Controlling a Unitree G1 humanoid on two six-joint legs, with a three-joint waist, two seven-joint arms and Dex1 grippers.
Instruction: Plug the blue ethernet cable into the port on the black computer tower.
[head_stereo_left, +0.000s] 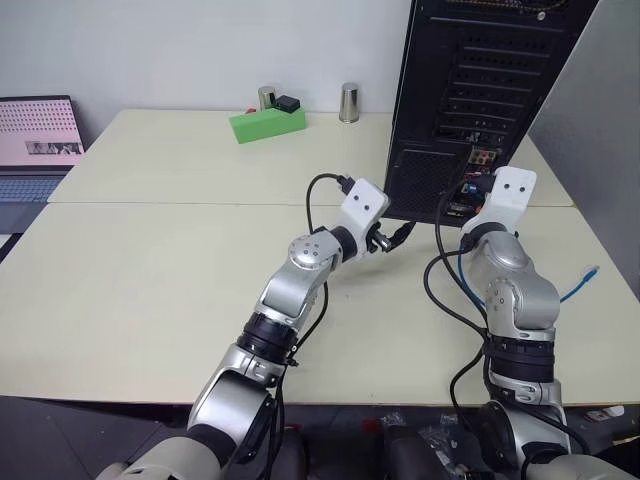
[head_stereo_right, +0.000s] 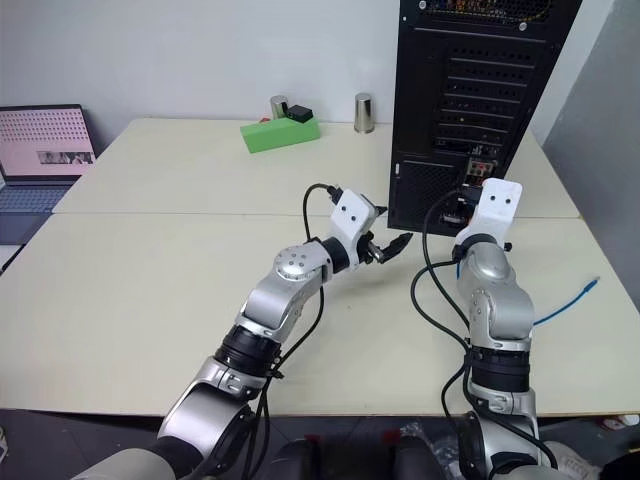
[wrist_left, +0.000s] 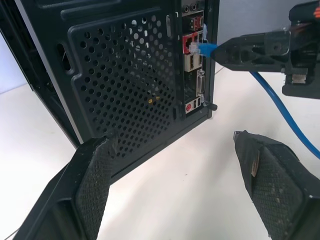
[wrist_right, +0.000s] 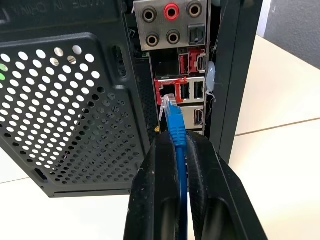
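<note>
Table (head_stereo_left: 150, 270): pale, wide, seam running across; bears the tower, green block and cylinders.
Black computer tower (head_stereo_left: 470, 70): upright at far right of table, rear face toward the robot; vent grille (wrist_left: 135, 85) low down, connector strip (wrist_right: 182, 75) along the edge beside it.
Laptop (head_stereo_left: 35, 140): far left, screen lit, well apart from the work.
Green block (head_stereo_left: 267, 123): far side of table, two small metal cylinders near it; not involved.
Left gripper (wrist_left: 175, 175): fingers spread wide, empty, hovering just before the grille and beside the right gripper.
Right gripper (wrist_right: 180, 165): fingers pinched narrow on the cord, just behind the plug, aimed level at the connector strip.
Blue ethernet cable (wrist_right: 177, 135): thin, bright blue; trails back under the right arm, loose far end (head_stereo_left: 590, 272) lying on the table to the right.
Plug (wrist_right: 170, 106): clear-blue tip at the mouth of the port – touching or barely entering, seating cannot be told.
Port (wrist_right: 169, 92): small squarish socket in the red-framed block, USB slots beside it.
Handling: cord light and limp, bends readily, so hold close behind the plug – as now – or the tip will wander. Plug small, hard, slick plastic; latch tab likely fragile if forced skewed. Straight, gentle push called for.
Stage: judged at final alignment, insertion not yet confirmed.
</note>
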